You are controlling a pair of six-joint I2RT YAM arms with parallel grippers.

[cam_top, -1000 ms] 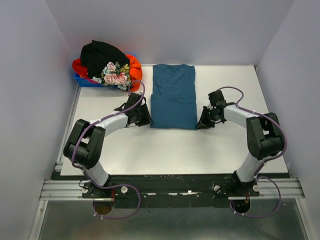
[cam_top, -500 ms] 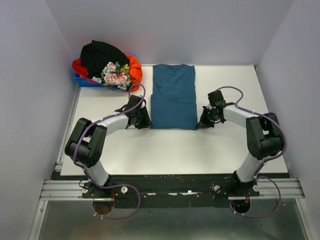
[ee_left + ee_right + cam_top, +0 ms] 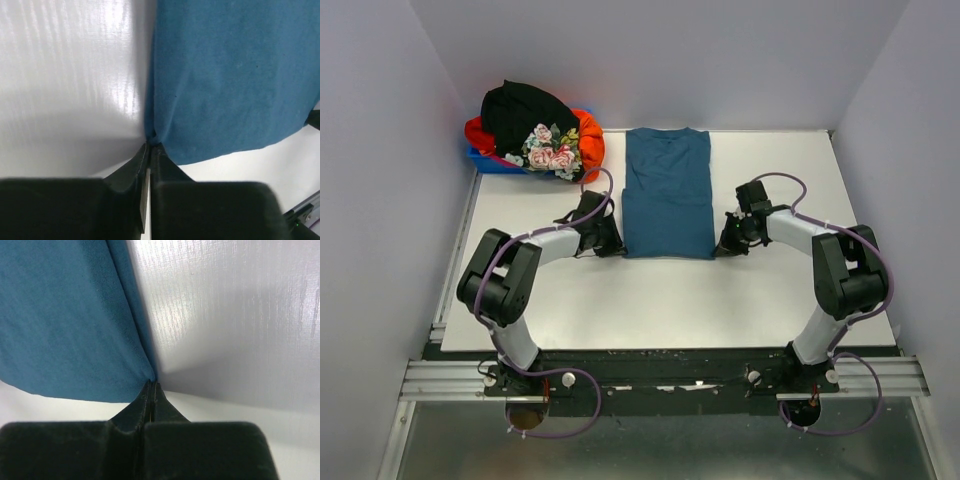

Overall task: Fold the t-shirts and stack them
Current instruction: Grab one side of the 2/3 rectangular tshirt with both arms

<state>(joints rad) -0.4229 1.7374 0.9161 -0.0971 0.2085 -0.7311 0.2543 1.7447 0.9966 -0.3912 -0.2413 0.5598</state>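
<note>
The dark teal-blue t-shirt (image 3: 667, 195) lies folded into a long strip at the back middle of the white table. My left gripper (image 3: 614, 240) is shut on its left edge near the near corner. In the left wrist view the cloth (image 3: 235, 75) puckers at the closed tips (image 3: 150, 145). My right gripper (image 3: 723, 240) is shut on its right edge near the near corner. In the right wrist view the cloth (image 3: 60, 315) runs into the closed tips (image 3: 151, 384). The black shirt (image 3: 525, 110), the orange-red shirt (image 3: 588, 135) and the flowered shirt (image 3: 552, 150) are heaped at the back left.
The heap sits in a small blue bin (image 3: 485, 160) at the table's back left corner. Grey walls close in the table on the left, back and right. Bare white table (image 3: 660, 300) lies between the teal shirt and the arm bases.
The left gripper has edged in against the teal shirt's near left corner, and the left arm's elbow has shifted right. The shirt has not moved.
</note>
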